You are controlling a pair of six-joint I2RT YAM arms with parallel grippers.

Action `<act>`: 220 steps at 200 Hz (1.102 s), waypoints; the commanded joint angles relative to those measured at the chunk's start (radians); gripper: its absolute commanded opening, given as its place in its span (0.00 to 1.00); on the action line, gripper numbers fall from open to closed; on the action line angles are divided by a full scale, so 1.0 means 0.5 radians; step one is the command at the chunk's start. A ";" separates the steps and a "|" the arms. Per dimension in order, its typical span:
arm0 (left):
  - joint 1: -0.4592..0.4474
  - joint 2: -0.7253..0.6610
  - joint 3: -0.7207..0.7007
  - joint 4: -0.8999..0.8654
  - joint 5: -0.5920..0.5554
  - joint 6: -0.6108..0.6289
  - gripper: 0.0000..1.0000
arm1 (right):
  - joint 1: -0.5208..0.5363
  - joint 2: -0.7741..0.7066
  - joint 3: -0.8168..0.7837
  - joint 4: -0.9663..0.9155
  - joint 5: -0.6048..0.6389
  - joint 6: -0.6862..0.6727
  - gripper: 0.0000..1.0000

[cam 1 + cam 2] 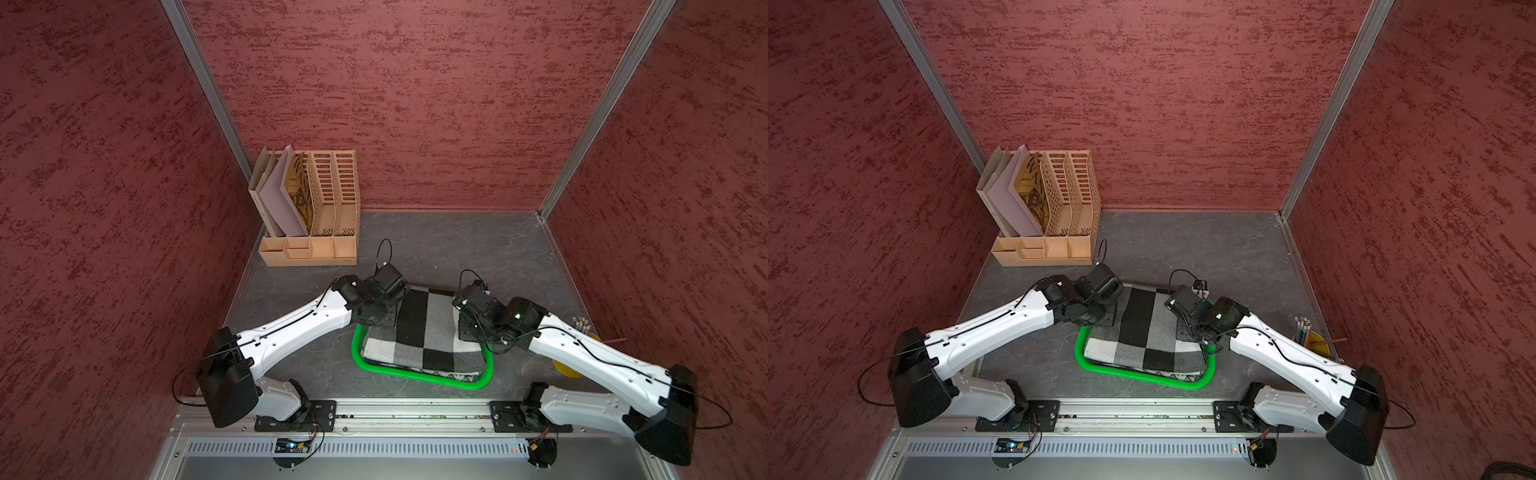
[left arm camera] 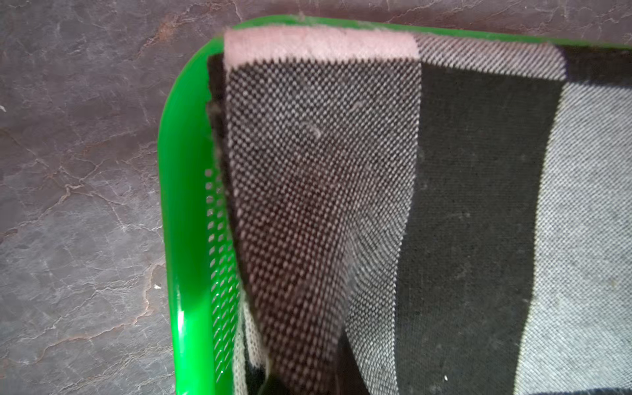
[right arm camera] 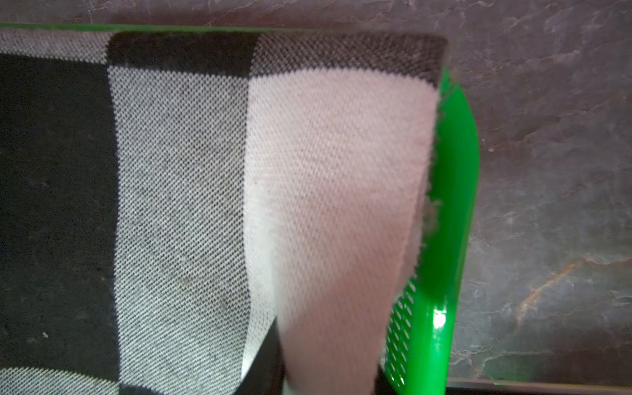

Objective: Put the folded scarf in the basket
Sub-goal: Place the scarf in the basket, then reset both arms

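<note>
Two sets of fingers reach down at the scarf [image 1: 424, 328] in the green basket [image 1: 419, 376]. The left fingers pinch its edge. The right fingers are slightly open; whether they are moving cannot be told.

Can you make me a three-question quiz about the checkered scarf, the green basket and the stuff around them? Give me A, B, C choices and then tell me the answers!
1. Where is the scarf?
A. in the basket
B. in the file organizer
C. on bare table

2. What colours is the scarf?
A. red and blue
B. black, white and grey
C. all yellow

3. How does the scarf lie?
A. rolled into a ball
B. hanging from the wall
C. folded, filling the basket

Answers: 1 A, green rim runs around the scarf in both top views. 2 B, its checks show those colours. 3 C, it lies as a folded pad reaching the basket's walls.
</note>
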 commanded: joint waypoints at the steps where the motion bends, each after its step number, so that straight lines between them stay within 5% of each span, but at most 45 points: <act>1: 0.004 -0.010 -0.010 -0.044 -0.140 -0.016 0.00 | 0.006 -0.049 -0.023 -0.084 0.112 0.017 0.33; 57: 0.002 0.006 -0.010 -0.054 -0.159 -0.013 0.01 | 0.007 -0.133 -0.053 -0.215 0.246 0.026 0.51; 81: -0.008 0.014 -0.022 -0.061 -0.165 -0.028 0.29 | 0.007 -0.129 -0.083 -0.208 0.268 0.016 0.52; 89: -0.011 0.012 -0.028 -0.071 -0.177 -0.036 0.32 | 0.005 -0.128 -0.091 -0.195 0.267 0.017 0.52; 220: 0.000 0.021 -0.170 -0.004 -0.201 -0.053 0.22 | 0.007 0.006 -0.261 -0.002 0.208 0.016 0.28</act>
